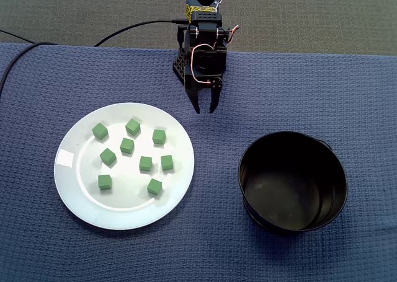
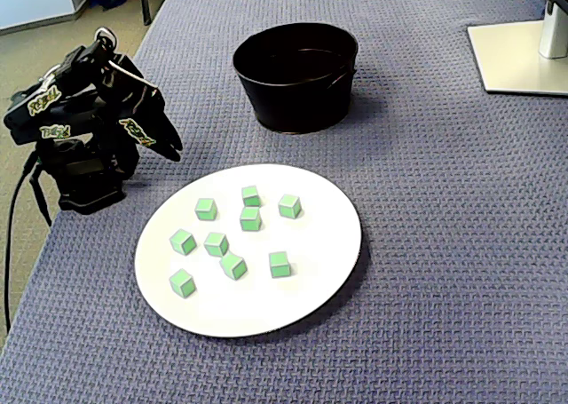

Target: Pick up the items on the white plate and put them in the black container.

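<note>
Hand (image 1: 205,110) slightly parted, empty, nine green cubes (image 1: 127,146) on white plate (image 1: 80,195), black container (image 1: 251,170) floor dim

Black arm (image 1: 201,52), top centre of fixed view. Pink-white wires (image 1: 196,64) loop across it. Yellow-patterned label (image 1: 201,10) near top. Green-white lettering (image 2: 133,127). Black cable (image 1: 133,29) trails upper left.

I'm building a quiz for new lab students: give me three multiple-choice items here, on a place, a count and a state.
1. In a fixed view, the black container stands where from the white plate? A left B right C on it
2. How many green cubes lie on the plate? A six B nine C twelve
3. The gripper is: A holding a cube B inside the container C empty, off the plate
Key: B, it stands right of the plate; B, both fixed views show nine; C, nothing sits between its fingers.
</note>
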